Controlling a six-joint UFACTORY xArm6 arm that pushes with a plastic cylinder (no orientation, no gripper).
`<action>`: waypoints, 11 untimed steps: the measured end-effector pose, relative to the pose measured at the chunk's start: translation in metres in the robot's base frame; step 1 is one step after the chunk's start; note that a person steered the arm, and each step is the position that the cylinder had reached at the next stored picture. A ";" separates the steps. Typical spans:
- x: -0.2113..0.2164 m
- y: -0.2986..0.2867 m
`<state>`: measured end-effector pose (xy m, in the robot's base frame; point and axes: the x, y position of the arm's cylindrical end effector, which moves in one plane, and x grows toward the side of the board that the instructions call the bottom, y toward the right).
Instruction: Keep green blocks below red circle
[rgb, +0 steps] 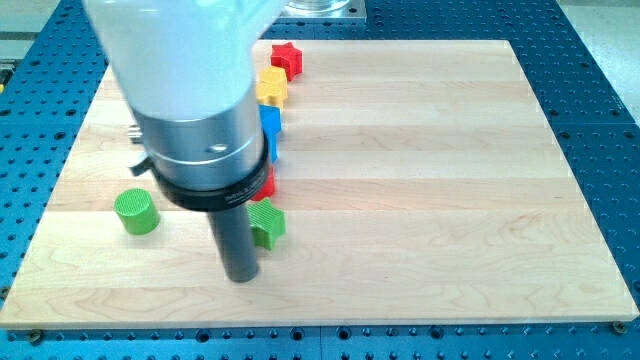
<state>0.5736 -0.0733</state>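
Observation:
My tip (241, 277) rests on the wooden board near the view's bottom, left of centre. A green star block (267, 223) lies just up and right of the tip, close to the rod. A green circle block (135, 212) lies well to the tip's left. A red block (267, 184), mostly hidden by the arm, peeks out just above the green star; its shape cannot be made out. A blue block (271, 128), a yellow block (272, 87) and a red star block (287, 57) run in a column up toward the view's top.
The wooden board (430, 180) sits on a blue perforated table (600, 90). The arm's large grey and black body (195, 110) covers the board's upper left part and hides anything under it.

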 end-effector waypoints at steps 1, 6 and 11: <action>-0.015 0.000; -0.026 -0.223; -0.042 -0.159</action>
<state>0.5320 -0.2326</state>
